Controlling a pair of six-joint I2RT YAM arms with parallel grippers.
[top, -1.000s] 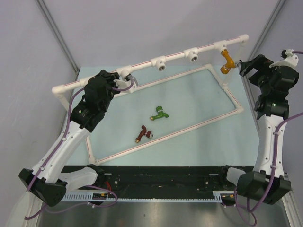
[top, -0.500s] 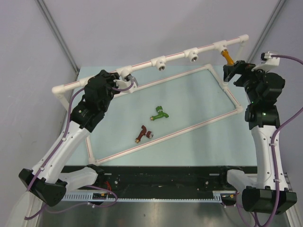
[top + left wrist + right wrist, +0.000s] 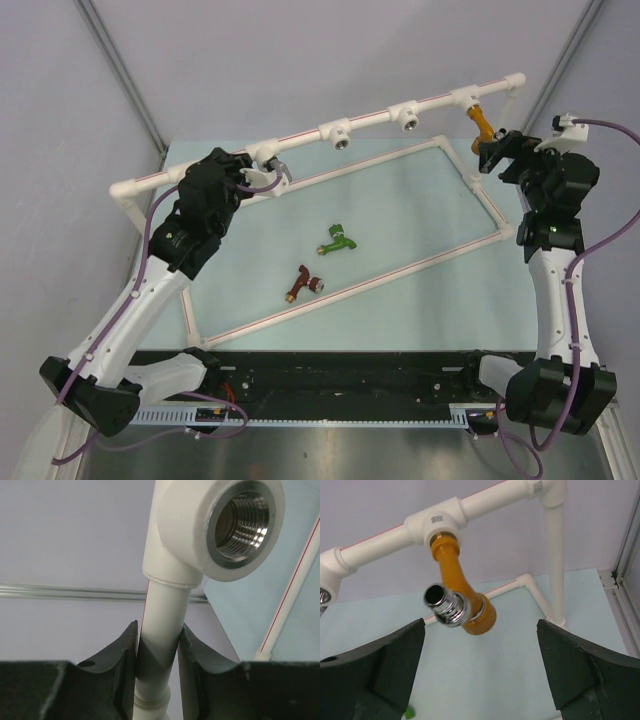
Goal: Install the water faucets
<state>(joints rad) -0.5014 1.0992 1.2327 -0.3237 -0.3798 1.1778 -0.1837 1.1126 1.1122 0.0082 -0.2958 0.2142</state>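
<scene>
**Right gripper (image 3: 493,152) brought in around the orange faucet (image 3: 483,122)**

A second ago the right gripper is seen standing off to the right of the frame (image 3: 300,136). Now it is carried in to the orange faucet, so that the faucet's lower end is flanked by it. In the wrist view the fingers are spread wide, one to each side of the chrome spout, and nothing is touched (a clear gap is shown on both sides).

The orange faucet is found at the far-right tee of the top rail. Its threaded end is seated in the tee, and its body is angled down toward the table (image 3: 420,290). Whether it is screwed fully home cannot be told. The approach is best read as a fresh grip being prepared for another turn.

No change is seen on the left. The left gripper (image 3: 157,645) is pinched onto the white top rail of the frame, just beside an empty socket (image 3: 240,522), and the frame is judged to be steadied by it.

The green faucet (image 3: 337,240) and the brown faucet (image 3: 303,284) are left lying on the table inside the frame's base, near each other but apart, with neither touched by a gripper. One faucet of three is thus placed. Two are still to be fetched, and empty sockets are open for them along the rail.
</scene>
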